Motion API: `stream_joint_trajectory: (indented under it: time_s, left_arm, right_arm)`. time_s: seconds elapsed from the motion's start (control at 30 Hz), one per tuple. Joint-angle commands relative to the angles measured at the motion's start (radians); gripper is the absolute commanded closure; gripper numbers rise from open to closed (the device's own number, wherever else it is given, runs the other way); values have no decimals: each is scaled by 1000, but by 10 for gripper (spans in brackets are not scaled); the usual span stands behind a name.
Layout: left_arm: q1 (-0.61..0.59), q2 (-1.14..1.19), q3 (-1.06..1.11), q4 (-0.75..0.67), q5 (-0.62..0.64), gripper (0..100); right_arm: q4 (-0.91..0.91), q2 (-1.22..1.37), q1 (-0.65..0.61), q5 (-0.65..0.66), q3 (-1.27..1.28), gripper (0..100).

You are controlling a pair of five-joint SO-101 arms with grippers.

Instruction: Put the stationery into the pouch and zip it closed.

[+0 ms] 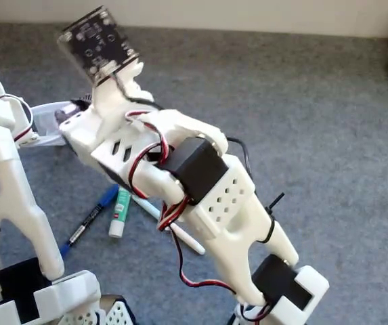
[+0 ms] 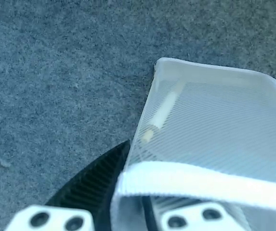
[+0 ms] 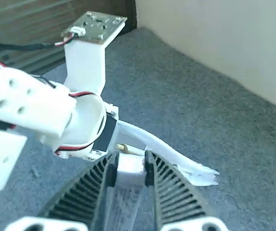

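My left gripper is shut on the white rim of the translucent mesh pouch, lifting its mouth off the carpet. A white stick-shaped item lies inside the pouch. My right gripper is shut on a small white eraser-like block, right above the pouch mouth. In the high view the pouch lies at the left, between the two arms. On the carpet lie a blue pen, a green-and-white glue stick and a white pen, partly under the right arm.
Grey carpet covers the floor, with free room to the right and at the back. A wall base runs along the far edge. The left arm's body stands close beside the right gripper.
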Motion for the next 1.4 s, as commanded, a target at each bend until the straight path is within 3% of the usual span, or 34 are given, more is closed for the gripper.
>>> stream_joint_trajectory:
  time_s: [0.0, 0.4, 0.53, 0.7, 1.0, 1.37]
  left_arm:
    - [-13, 15, 5, -18, 14, 994]
    - [-13, 15, 5, -18, 14, 994]
    - [-13, 15, 5, -18, 14, 994]
    - [-13, 7, 28, -32, 14, 994]
    - [-13, 5, 41, -51, 14, 994]
    - [-13, 5, 41, -51, 14, 994]
  right_arm:
    - [-42, -65, 44, -23, -58, 994]
    - [7, -159, 22, 61, -8, 994]
    - [-77, -236, 22, 75, 119, 994]
    - [-331, -352, 22, 81, 406, 994]
    - [-1032, -581, 22, 172, 1009, 994]
    - [-1544, -595, -10, 173, 1276, 994]
